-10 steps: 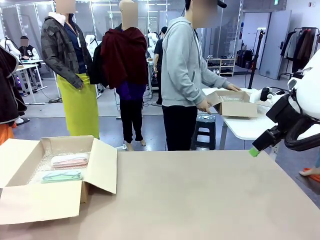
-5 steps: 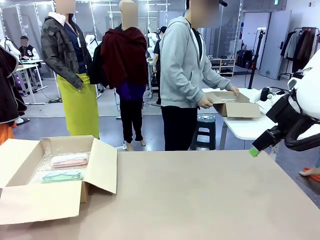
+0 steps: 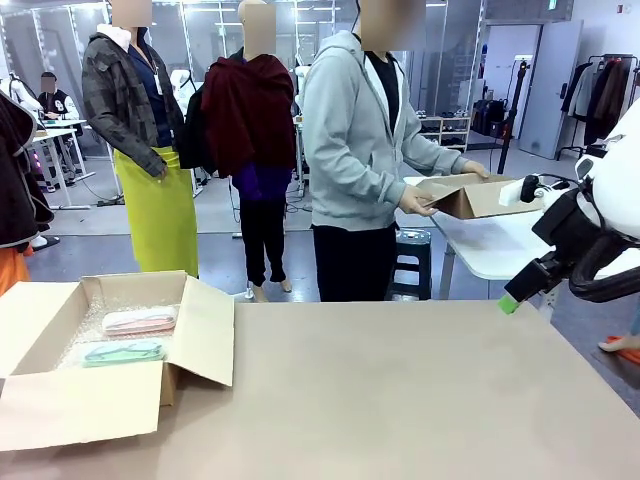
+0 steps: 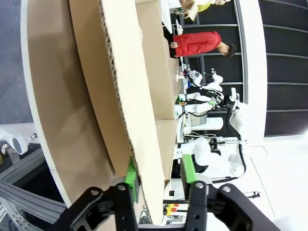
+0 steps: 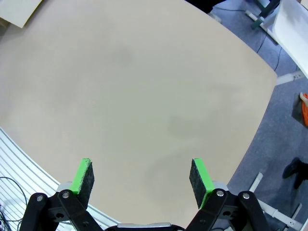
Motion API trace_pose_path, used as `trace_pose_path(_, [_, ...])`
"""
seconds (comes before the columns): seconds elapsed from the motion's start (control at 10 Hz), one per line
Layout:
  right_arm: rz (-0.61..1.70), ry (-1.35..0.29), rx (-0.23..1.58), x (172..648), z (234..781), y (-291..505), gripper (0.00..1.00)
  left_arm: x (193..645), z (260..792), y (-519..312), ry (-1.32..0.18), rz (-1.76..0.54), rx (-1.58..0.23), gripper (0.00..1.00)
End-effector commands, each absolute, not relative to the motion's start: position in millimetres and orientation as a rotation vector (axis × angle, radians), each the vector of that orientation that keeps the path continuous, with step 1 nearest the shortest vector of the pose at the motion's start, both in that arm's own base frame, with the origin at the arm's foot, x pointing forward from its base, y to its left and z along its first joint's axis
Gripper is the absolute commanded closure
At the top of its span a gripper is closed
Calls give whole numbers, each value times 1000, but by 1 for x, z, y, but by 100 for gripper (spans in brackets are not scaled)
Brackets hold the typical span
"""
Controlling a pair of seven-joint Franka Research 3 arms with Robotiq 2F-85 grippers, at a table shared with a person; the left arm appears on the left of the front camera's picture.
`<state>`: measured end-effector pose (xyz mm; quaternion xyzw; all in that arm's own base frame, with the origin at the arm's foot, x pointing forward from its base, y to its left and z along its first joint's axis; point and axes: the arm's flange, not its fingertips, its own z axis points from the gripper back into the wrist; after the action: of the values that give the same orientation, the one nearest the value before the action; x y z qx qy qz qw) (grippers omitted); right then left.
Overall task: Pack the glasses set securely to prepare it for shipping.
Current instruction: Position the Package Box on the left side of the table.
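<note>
The left gripper is seen with its jaws parted around the edge of a cardboard flap: 1 green pad is laid against the corrugated edge, while a gap is left between the other pad and the board, so the flap is straddled rather than pinched, and a letting-go is judged likely. The right gripper is held spread wide, with nothing between its pads, above the bare far-right part of the table. The glasses set is found inside the cardboard box at the table's left: the pale pink case is laid toward the back and the mint green case just in front of it, both on bubble wrap. Over the last second, nothing on this table is seen to have shifted; the box, its open flaps and the 2 cases are unchanged. It is judged that the cases are placed but that the closing of the flaps is not yet done. Beyond the tan surface, a second box has been lifted and tilted off a white table by a person in a grey hoodie, in a busy workshop room.
</note>
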<state>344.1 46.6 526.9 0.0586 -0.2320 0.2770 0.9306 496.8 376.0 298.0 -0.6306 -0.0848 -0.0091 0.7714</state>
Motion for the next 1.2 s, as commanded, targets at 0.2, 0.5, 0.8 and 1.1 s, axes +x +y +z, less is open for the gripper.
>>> trace_pose_path(0.2, [561,-474,111,343,528,47,0,501,332,391,-194,-43,-1133,15])
trace_pose_path(0.5, [561,-474,111,343,528,47,0,509,416,372,-224,-203,-881,0])
trace_pose_path(0.8, [561,-474,111,343,528,47,0,496,498,313,-310,-326,-647,0])
trace_pose_path(1.1, [561,-474,111,343,528,47,0,464,554,242,-432,-439,-397,0])
